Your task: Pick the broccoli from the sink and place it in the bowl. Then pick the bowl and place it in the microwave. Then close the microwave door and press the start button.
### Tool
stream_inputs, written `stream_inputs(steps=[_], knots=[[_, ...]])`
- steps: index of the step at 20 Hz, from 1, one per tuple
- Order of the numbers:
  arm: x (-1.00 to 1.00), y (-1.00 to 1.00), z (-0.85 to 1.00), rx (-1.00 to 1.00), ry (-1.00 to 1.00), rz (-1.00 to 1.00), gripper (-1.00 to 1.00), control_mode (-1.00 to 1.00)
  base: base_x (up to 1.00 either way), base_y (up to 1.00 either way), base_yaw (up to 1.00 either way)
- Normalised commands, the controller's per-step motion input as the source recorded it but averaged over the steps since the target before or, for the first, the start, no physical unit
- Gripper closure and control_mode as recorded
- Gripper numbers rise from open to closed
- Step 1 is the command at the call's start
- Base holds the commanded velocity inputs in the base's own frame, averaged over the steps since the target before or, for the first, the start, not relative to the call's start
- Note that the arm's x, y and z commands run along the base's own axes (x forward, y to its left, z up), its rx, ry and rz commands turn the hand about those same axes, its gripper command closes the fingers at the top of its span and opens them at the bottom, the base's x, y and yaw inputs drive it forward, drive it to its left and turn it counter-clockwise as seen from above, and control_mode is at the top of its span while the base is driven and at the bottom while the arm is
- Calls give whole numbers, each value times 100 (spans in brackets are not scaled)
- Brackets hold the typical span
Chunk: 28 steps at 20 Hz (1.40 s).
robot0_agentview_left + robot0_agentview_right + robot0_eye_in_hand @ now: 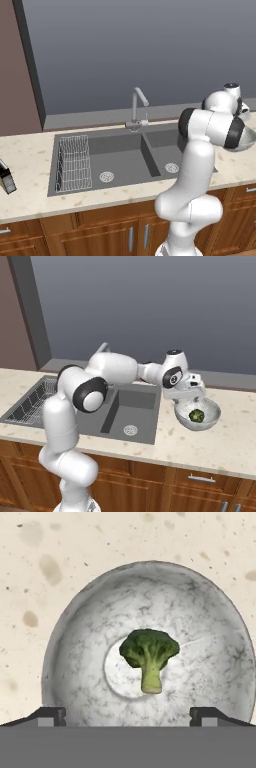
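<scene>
Spanning the foreground, the beige speckled table [220,443] carries the dark grey double-basin sink [125,160], which holds a wire rack [73,162] in its left basin and a chrome faucet [137,107] at its rear edge. White arm [75,406] reaches from the sink toward 3 o'clock. Bowl [210,413] rests on the table just beside the sink's right rim. End effector [128,716] hovers above the bowl, fingers spread wide, gripping nothing. Broccoli [149,653] lies at the bowl's centre, stem pointing to 6 o'clock in the hand view.
</scene>
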Motion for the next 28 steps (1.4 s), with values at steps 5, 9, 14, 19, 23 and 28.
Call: stream_inputs(steps=[5, 9, 14, 19, 23, 28], knots=[[0, 10, -18, -4, 5, 12, -100, -100, 0, 0, 0], [-2, 7, -10, -2, 2, 10, -100, -100, 0, 0, 0], [0, 2, -8, -1, 4, 9, -100, -100, 0, 0, 0], [0, 0, -22, 0, 6, 9, -100, -100, 0, 0, 0], [14, -1, -35, 0, 7, 10, -100, -100, 0, 0, 0], [16, -22, -26, 0, 5, 10, -100, -100, 0, 0, 0]])
